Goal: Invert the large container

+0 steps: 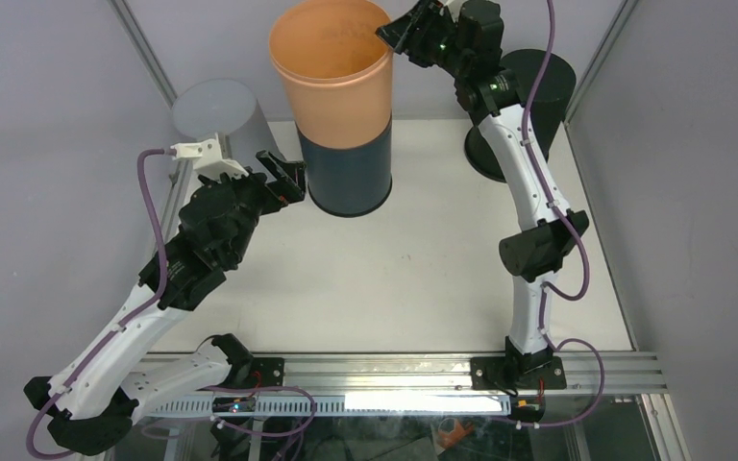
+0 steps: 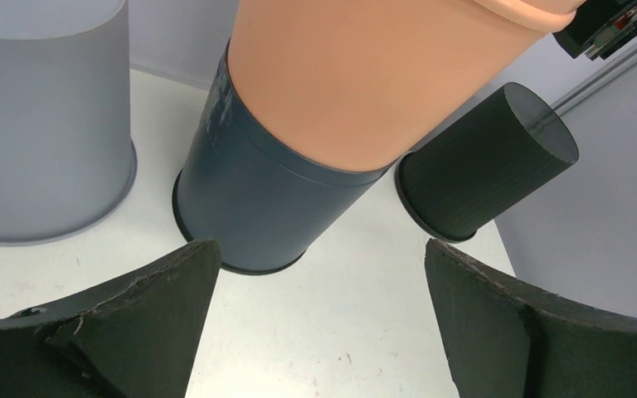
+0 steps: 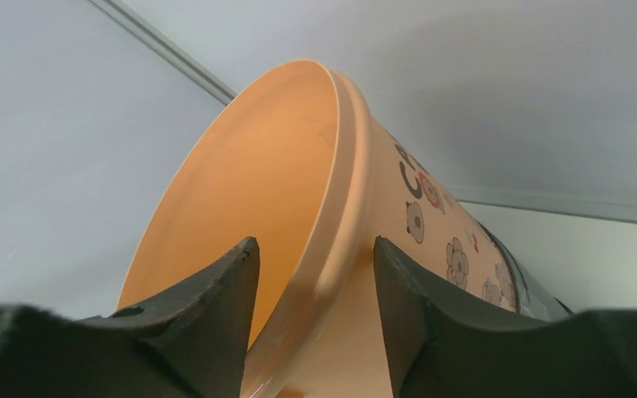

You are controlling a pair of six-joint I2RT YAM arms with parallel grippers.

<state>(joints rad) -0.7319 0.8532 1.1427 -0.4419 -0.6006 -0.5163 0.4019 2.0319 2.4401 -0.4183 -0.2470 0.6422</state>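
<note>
At the back of the white table [image 1: 423,279], roughly in the middle, stands the tall orange plastic container [image 1: 332,86], upright with its open mouth facing up. It has some cartoon flowers and lettering printed on the outside. Its lower end meets a dark blue-grey cylindrical container [image 1: 346,173], and honestly I can't tell whether the orange one is nested inside it or just stacked on top.

Just left of that stack is a pale grey plastic bucket [image 1: 216,110] sitting closed end up. Off to the right, near the back corner, there's a black ribbed cylinder [image 1: 557,86], partly hidden behind the right arm.

The right gripper [image 3: 315,249] is up high at the orange container's rim on its right side. It straddles the lip with one finger [image 3: 216,307] inside the mouth and the other outside. The jaws are only partly spread and not clamped, since there's a gap between the inner finger and the wall.

The left gripper [image 1: 293,178] is up high too, only somewhat lower, just beside the dark container's left flank, with jaws spread wide and nothing between them.
</note>
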